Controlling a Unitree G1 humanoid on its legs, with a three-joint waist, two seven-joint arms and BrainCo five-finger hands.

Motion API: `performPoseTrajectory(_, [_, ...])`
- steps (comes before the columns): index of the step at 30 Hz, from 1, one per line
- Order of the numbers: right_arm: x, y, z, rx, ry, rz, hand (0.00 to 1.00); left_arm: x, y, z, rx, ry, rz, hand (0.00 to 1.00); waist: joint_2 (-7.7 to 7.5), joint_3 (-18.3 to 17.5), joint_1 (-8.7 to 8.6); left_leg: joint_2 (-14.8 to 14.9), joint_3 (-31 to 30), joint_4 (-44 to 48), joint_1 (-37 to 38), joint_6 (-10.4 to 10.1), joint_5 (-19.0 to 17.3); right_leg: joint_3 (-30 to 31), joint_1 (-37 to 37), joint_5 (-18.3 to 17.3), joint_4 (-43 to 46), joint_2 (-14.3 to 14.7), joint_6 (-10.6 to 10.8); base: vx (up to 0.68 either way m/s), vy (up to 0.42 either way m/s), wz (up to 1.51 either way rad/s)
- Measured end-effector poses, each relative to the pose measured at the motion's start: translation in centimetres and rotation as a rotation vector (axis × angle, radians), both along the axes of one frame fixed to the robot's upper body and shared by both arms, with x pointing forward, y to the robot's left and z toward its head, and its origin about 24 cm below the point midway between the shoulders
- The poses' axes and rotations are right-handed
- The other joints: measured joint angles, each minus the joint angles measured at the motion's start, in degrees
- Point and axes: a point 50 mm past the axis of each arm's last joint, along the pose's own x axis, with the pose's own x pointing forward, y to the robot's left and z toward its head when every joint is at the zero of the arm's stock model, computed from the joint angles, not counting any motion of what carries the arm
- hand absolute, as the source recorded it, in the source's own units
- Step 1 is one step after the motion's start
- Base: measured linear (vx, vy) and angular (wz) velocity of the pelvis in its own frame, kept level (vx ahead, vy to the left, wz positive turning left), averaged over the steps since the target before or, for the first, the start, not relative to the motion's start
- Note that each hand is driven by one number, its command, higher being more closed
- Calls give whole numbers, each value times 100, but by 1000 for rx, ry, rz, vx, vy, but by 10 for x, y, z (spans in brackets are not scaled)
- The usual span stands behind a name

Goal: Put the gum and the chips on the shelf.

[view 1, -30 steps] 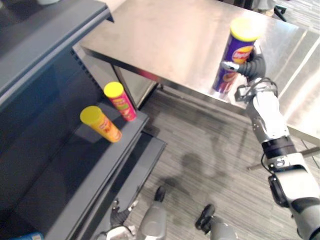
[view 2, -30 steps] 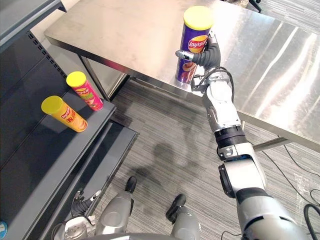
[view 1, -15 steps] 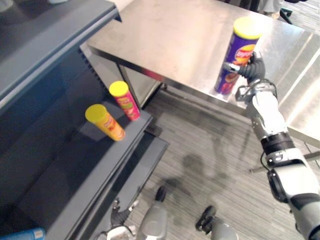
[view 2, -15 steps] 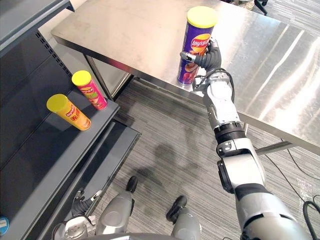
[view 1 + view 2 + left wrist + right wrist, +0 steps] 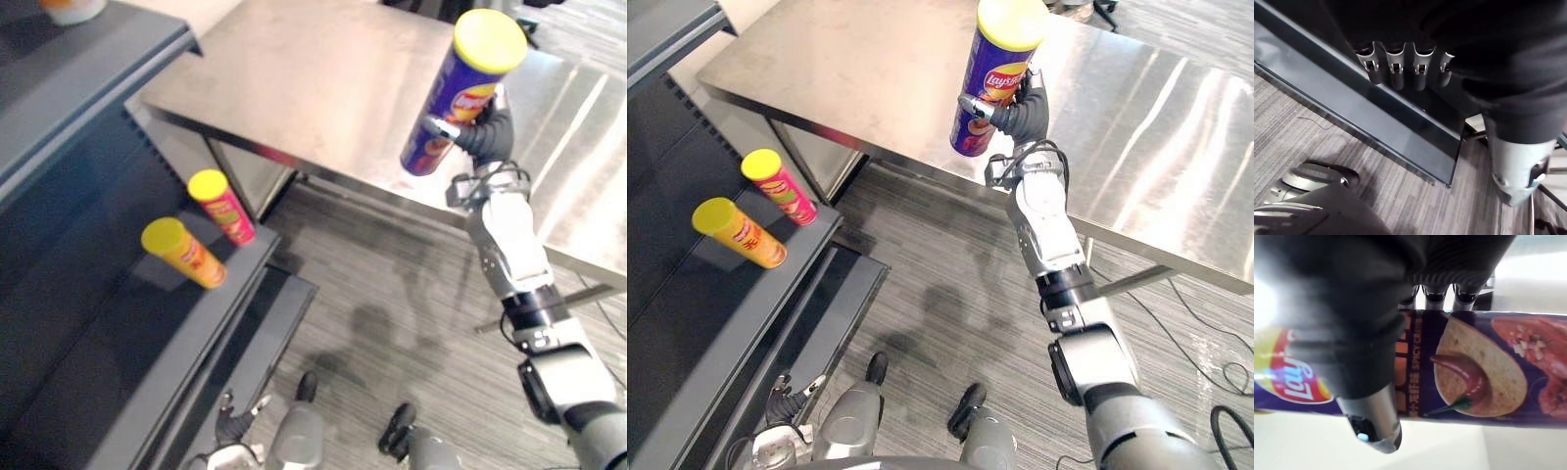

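One tall purple cylindrical chip can with a yellow plastic lid (image 5: 994,78) was gripped in the right hand (image 5: 1022,110). It was held tilted, lid uppermost, above the near edge of the brushed steel table (image 5: 294,78) and, as far as could be judged, clear of it. In the right wrist view the fingers (image 5: 1430,296) were seen wrapped round the far side of the tube and the thumb (image 5: 1369,396) was pressed across its front, at about mid-length.

The can was judged to be light and stiff, a thin card tube with a smooth, glossy and rather slippery skin. It would be dented by hard squeezing, and its contents were fragile. A mid-body hold was judged sound for such a tall, narrow thing, which would be tipped easily when set down.

The label was printed in purple, with a red and yellow emblem, a pictured crisp and a red chilli.

A yellow can with a yellow lid (image 5: 186,253) and a red can with a yellow lid (image 5: 223,206) were stood near the corner of the dark grey shelf (image 5: 118,343) closest to the table.

The left hand (image 5: 1396,71) was hung beside the shelf unit, and its fingers were spread open.
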Motion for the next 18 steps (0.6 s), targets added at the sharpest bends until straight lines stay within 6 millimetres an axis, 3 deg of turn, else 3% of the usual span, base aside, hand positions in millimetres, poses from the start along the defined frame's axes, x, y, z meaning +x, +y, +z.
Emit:
performPoseTrajectory(4, [-17,-15,-20,25,14,-10,100,-4,11,0,40,23,-4,0,-263,-199,-192,103,177,-40,96,-49,-54,233,54,163,-321,240,-39,23,-23,-31])
performPoseTrajectory(6, [-24,-21,-31,22,37,-8,100,-9,15,-3,49,45,7,0,-312,-303,-295,125,204,-79,104,-47,-61,299,70,260,-471,332,-47,21,-27,-26])
performPoseTrajectory(12, [-52,-38,-63,5,104,8,100,-20,18,-8,54,90,30,0,-299,-597,-575,164,427,-130,217,-17,-131,534,190,501,-899,466,-43,21,4,-23])
performPoseTrajectory(18, [-71,-54,-87,12,177,-13,100,-24,17,-9,61,103,27,0,-210,-844,-690,159,502,-243,351,-10,-137,607,262,517,-986,486,-41,35,5,-6])
